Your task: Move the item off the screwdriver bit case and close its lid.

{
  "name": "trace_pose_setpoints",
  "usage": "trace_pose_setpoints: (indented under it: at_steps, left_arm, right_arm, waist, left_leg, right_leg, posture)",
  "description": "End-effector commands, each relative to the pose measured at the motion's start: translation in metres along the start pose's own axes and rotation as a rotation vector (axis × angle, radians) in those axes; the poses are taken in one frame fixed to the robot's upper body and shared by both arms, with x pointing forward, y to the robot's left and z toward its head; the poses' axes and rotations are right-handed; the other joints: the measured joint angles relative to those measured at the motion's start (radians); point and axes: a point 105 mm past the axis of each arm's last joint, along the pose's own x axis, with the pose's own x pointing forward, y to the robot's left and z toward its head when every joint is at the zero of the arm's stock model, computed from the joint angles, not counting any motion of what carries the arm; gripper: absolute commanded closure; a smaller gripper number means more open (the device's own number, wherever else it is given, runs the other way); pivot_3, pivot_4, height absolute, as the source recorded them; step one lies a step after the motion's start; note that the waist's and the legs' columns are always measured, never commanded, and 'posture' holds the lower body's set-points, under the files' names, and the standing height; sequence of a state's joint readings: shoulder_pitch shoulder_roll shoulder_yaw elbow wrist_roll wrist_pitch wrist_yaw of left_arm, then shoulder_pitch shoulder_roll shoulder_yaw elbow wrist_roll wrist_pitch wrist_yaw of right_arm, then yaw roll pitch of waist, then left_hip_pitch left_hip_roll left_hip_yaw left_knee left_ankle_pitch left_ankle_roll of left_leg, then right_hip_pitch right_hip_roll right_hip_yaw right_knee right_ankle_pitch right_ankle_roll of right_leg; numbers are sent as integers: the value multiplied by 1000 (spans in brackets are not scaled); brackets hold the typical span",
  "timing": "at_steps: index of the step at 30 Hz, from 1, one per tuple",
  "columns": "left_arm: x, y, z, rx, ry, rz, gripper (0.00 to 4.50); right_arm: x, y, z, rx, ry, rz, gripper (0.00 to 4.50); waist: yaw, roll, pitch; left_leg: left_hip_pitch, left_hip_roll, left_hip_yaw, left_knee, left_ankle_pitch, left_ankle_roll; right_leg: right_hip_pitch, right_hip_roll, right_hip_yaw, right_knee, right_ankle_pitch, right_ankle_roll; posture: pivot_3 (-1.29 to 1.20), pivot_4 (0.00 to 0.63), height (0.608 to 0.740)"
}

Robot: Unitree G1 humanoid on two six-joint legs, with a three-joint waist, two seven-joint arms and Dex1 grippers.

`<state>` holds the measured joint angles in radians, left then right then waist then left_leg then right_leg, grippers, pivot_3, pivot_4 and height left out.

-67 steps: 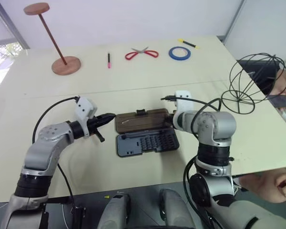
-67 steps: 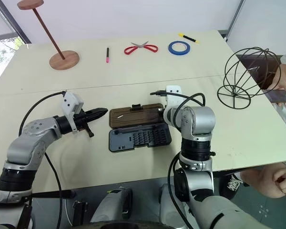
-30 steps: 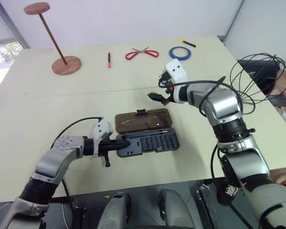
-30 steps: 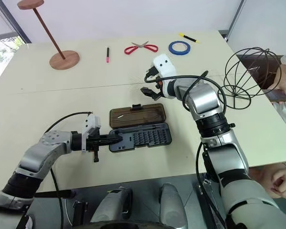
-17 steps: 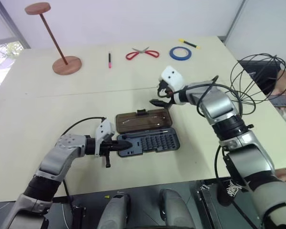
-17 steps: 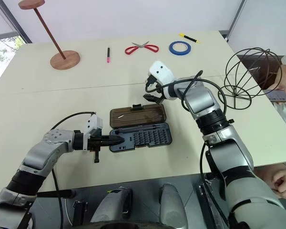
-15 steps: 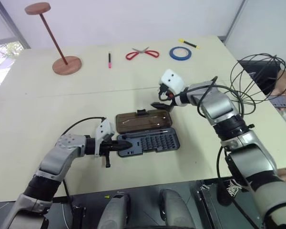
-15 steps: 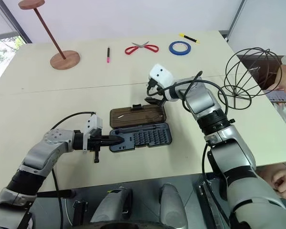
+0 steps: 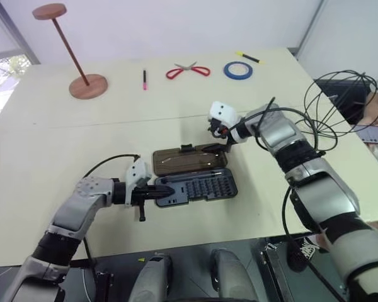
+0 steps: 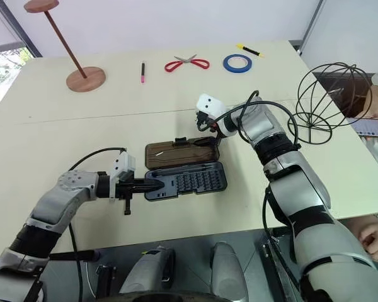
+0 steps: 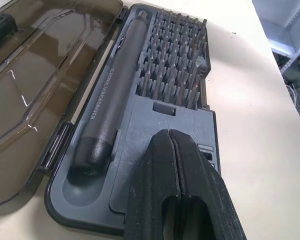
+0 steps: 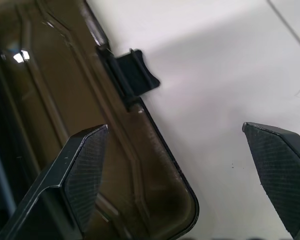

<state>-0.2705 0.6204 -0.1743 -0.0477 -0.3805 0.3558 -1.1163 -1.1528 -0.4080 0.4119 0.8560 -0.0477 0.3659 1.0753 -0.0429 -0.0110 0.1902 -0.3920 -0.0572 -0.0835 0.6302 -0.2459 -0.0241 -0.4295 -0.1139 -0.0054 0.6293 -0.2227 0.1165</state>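
At the middle of the tabletop (image 9: pixel 63 145) the screwdriver bit case (image 9: pixel 195 186) lies open, its lid (image 9: pixel 189 158) folded flat at the case's 12 o'clock side, latch tab (image 12: pixel 135 75) on the far edge. The lid looks a light, stiff, thin and rather slick plastic leaf on a hinge; the far rim beside the latch seems the best place to lift it. The right gripper (image 12: pixel 185 170) hangs there with fingers spread wide, one over the lid, one over bare tabletop. The left gripper (image 11: pixel 177 165), fingers pressed together, rests on the case's tray beside the driver handle (image 11: pixel 110 107), and looks to lie in the lid's closing path. The wire cage (image 10: pixel 331 100) stands off at 3 o'clock, well apart. Scissors (image 9: pixel 187 70), tape roll (image 9: pixel 237 70), pen (image 9: pixel 144 79) and wooden stand (image 9: pixel 82 75) sit far at 12 o'clock, no obstacle.
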Motion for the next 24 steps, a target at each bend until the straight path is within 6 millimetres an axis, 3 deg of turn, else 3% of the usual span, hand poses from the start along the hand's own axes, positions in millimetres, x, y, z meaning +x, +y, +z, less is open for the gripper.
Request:
trace_pose_setpoints:
  at_steps: [1,12,15,22,24]
  left_arm:
    - [-3,0,-13,-23,43,25,4500]
    - [-3,0,-11,-15,35,47,4500]
    - [-3,0,-10,-14,34,52,4500]
    - [-5,1,-9,-9,32,63,4500]
    - [-5,2,-8,-8,31,67,4500]
  right_arm:
    - [-5,-11,7,-6,-24,-43,16]
    - [1,-15,-7,1,14,-57,16]
    - [4,-12,-8,-1,19,-44,829]
    - [9,-3,-13,-34,39,10,4237]
    - [10,-1,-14,-52,47,20,4494]
  waist:
    - [0,0,0]
    - [-1,0,0]
    - [-1,0,0]
    - [-3,0,-2]
    - [-4,0,-2]
  left_leg:
    - [0,0,0,0,0,0]
    - [0,0,0,0,0,0]
    - [0,0,0,0,0,0]
    - [2,0,0,1,0,0]
    - [6,0,0,0,0,0]
  right_leg:
    - [0,0,0,0,0,0]
    - [0,0,0,0,0,0]
    - [0,0,0,1,0,0]
    - [1,0,0,1,0,0]
    - [5,1,0,1,0,0]
  posture:
    - [0,150,740]
    - [0,150,740]
    - [0,150,740]
    - [0,150,740]
    - [0,150,740]
